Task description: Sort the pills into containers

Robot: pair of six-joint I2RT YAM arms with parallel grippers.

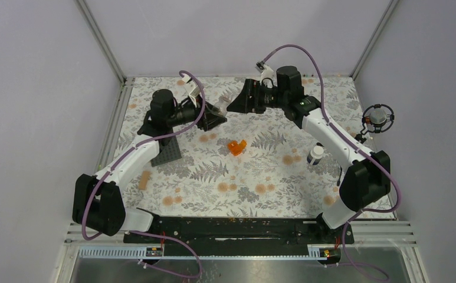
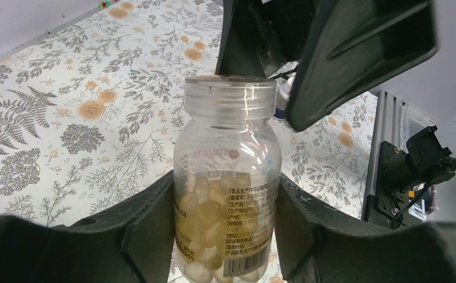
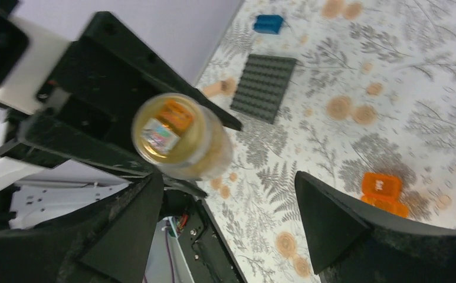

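Just before the spread right pincer [image 3: 228,194], the left pincer [image 2: 226,236] pinches the clear bottle [image 2: 228,165].

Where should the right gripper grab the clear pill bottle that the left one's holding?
On the ribbed cap, coming end-on along the axis of the bottle. The left gripper clamps the body's sides, while the cap sticks out free beyond it, facing the open right gripper.

The overhead camera looked down across the whole table [image 1: 261,177]; both wrist cameras, close in, faced each other, sharing the clear bottle [image 2: 228,177].
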